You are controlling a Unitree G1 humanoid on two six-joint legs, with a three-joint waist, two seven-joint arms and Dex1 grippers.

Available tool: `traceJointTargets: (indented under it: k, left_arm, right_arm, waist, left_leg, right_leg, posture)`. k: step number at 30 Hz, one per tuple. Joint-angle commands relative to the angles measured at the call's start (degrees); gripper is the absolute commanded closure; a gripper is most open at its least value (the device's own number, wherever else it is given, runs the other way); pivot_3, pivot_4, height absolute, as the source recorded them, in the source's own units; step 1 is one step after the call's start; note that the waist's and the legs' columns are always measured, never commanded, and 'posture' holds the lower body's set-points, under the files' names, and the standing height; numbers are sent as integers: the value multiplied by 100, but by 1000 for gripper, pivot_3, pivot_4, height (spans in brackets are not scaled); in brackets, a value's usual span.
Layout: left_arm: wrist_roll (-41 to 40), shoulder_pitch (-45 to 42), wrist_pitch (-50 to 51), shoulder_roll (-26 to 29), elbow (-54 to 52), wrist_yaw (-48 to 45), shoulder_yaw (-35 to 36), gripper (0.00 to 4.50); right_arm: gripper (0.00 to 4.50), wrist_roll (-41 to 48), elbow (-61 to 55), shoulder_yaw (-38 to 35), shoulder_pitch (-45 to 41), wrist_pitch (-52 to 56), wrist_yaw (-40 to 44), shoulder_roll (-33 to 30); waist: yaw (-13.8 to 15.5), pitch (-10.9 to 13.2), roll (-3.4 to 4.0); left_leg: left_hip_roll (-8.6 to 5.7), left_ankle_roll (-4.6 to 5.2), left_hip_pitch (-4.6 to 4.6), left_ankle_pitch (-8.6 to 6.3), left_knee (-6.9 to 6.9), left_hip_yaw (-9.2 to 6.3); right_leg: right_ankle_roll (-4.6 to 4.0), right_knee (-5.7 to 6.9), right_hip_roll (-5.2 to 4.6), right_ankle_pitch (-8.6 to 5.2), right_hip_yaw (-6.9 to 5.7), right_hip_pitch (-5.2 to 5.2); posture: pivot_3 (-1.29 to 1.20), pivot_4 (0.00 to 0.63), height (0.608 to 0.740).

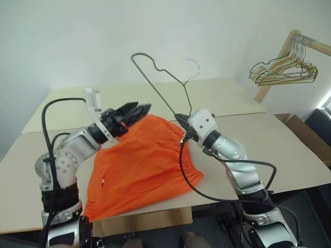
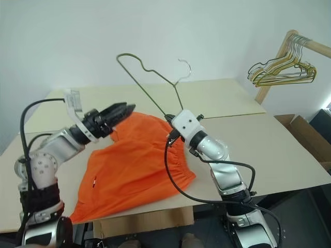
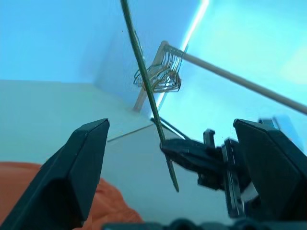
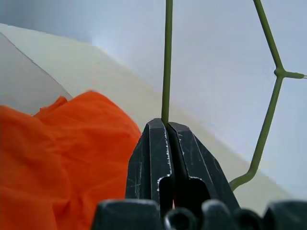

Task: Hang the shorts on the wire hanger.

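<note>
The shorts (image 1: 142, 165) are bright orange soft cloth, lying rumpled and spread on the pale table (image 1: 289, 150) in the lower middle of the left eye view. Their gathered waistband runs along the right edge, and one lower corner hangs just over the table's near edge at the lower left.

The wire hanger (image 1: 160, 77) is thin, dull olive-grey wire, held up in the air in the upper middle of that view, above the far edge of the shorts. It stands tilted, with its small curved hook toward the upper right and its bent shoulder toward the upper left.

The right gripper (image 1: 181, 120), just right of centre, has its two black fingers (image 4: 158, 158) pressed together on a straight run of the hanger's wire; the wire rises straight out from between the tips.

The left gripper (image 1: 135, 112), left of centre and above the shorts' far edge, has its fingers (image 3: 76, 172) spread wide, holding nothing. In the left wrist view the wire passes between them without touching either one.

A bunch of gold and dark hangers (image 1: 284, 70) hangs on a wooden rail (image 1: 315, 45) at the upper right.
</note>
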Motion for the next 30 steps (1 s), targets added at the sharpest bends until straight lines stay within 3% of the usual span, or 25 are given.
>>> traceJointTargets:
  k: [1,8,11,23,27,28,30]
  left_arm:
    - [-306,-251,46,31,65,188,83,0]
    - [-519,-278,-17,-29,-27,557,-8,0]
    - [-541,-319,-40,-68,10,729,-63,504]
    - [-383,-278,-242,-125,119,977,-150,4415]
    - [-315,-295,-346,-194,150,1056,-162,4465]
    - [-236,-300,-398,-190,147,1051,-193,4500]
    - [18,-261,-584,-163,68,928,-308,4500]
  right_arm:
    - [4477,-239,-133,80,-92,-461,-112,70]
    - [4477,-515,-46,215,-25,-814,-118,115]
    - [4500,-633,14,263,-11,-874,-163,159]
    - [4500,-1029,170,329,-70,-668,-564,583]
    - [4500,-1122,131,430,-58,-681,-500,599]
    - [4092,-1140,109,470,-59,-664,-443,583]
    - [3684,-1257,115,592,-82,-783,-311,471]
  waist:
    - [6,0,0]
    - [41,0,0]
    - [50,0,-1]
    - [67,-1,-1]
    - [76,-1,-1]
    - [76,-1,-1]
    - [76,-1,-1]
  left_leg:
    - [-2,0,-1,0,0,-1]
    - [-4,-4,-2,1,0,0]
    - [-5,-5,-1,1,0,0]
    - [-6,-7,-1,3,0,0]
    - [-6,-8,-2,3,0,0]
    - [-6,-8,-1,2,0,0]
    - [-6,-8,-1,2,0,0]
  right_leg:
    - [0,-1,0,0,0,0]
    - [-2,-4,-3,1,1,1]
    - [-2,-3,-3,1,1,1]
    - [-3,-3,-3,1,1,1]
    - [-3,-4,-3,1,1,1]
    - [-3,-4,-3,1,1,1]
    - [-3,-4,-3,1,1,1]
  posture:
    - [44,0,740]
    - [46,0,740]
    - [51,0,740]
    - [53,0,740]
    - [53,0,740]
    - [53,0,740]
    - [53,0,740]
